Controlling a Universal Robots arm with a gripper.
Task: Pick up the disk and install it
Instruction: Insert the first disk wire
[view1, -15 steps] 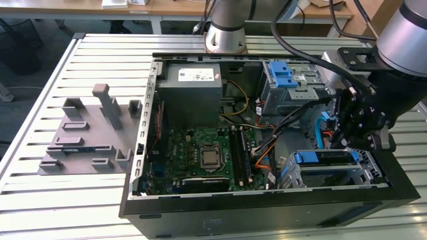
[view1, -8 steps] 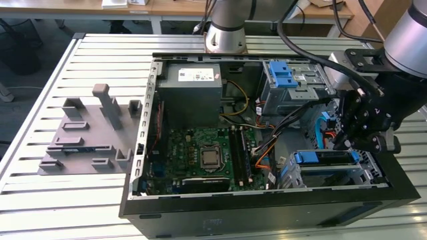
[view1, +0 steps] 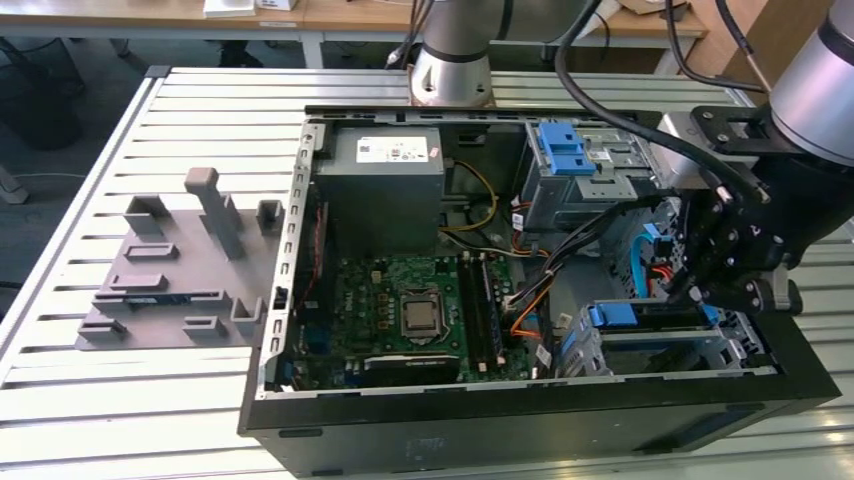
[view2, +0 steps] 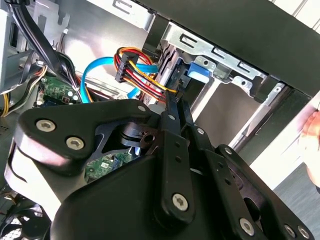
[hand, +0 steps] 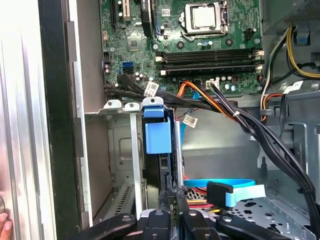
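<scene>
The disk (hand: 157, 137), dark and edged by a blue plastic carrier, stands on edge in a slot of the silver drive cage (hand: 112, 150) at the case's front corner. The exterior view shows the disk's blue carrier (view1: 627, 315) in that cage, at the view's right. My gripper (hand: 172, 195) is slightly open, its fingertips close together against the disk's near edge with nothing visibly between them. In the second wrist view the gripper (view2: 172, 102) points at the disk (view2: 200, 70) beside red, yellow and blue cables. In the exterior view the gripper (view1: 697, 292) hangs just over the cage.
The open case holds a green motherboard (view1: 414, 300), a grey power-supply box (view1: 387, 190) and an upper cage with a blue latch (view1: 567, 150). Black cable bundles (hand: 240, 120) run close past the bay. A grey fixture (view1: 174, 270) lies at the exterior view's left. A person's hand (view2: 312, 130) is near the case.
</scene>
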